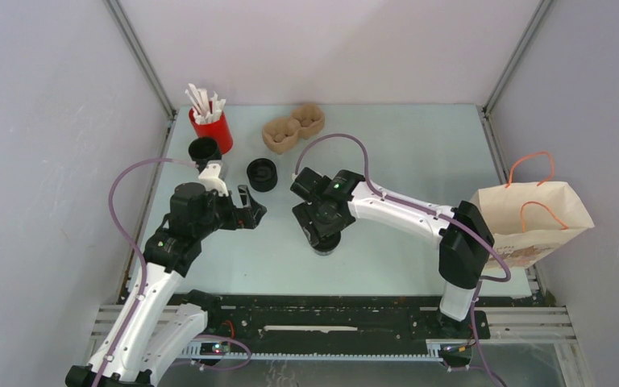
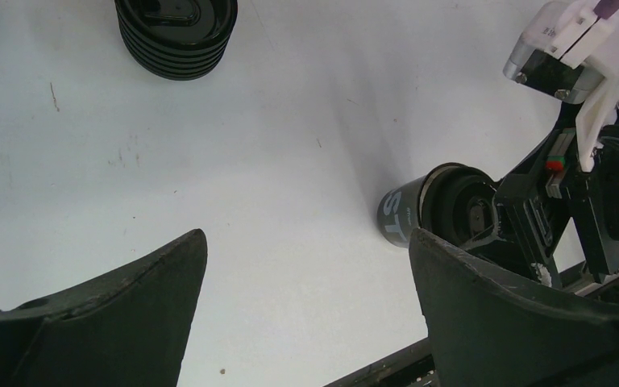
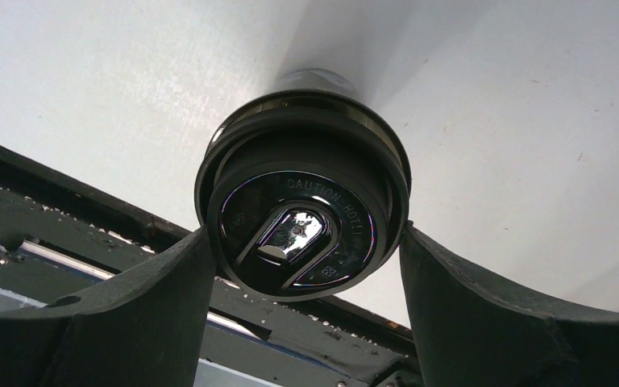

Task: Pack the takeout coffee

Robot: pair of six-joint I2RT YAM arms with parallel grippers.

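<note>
Two grippers and six items are showing on one pale worktop [image 1: 419, 161]. Item one, the takeout coffee [image 3: 302, 218], a small black cup with its black lid held just over its rim, is standing close to the near edge, roughly midway between the left and right edges; raised lettering on the lid is reading CAUTION HOT. The right gripper [image 1: 323, 230] is reaching down over it from above, and its two dark fingers [image 3: 161, 306] are pressing against opposite sides of the lid's rim, so the jaws are clamping only the lid. The left gripper [image 1: 251, 211] is hovering just left of the cup, apart from it, with its jaws spread wide and nothing between them. Item two, a squat black ribbed round piece [image 1: 262, 174], is sitting beyond the left gripper, toward the far left part of the worktop. Item three, a red cup [image 1: 213, 131], is standing near the far left corner and holding item four, a bunch of white sticks [image 1: 203, 103]. Item five, an open black cup [image 1: 204, 150], is standing just beside the red cup on its near side. Item six, a brown cardboard cup carrier [image 1: 293, 129], is lying near the far edge. A brown paper bag [image 1: 532, 218] with orange handles is standing open at the right edge, well apart from the coffee.
</note>
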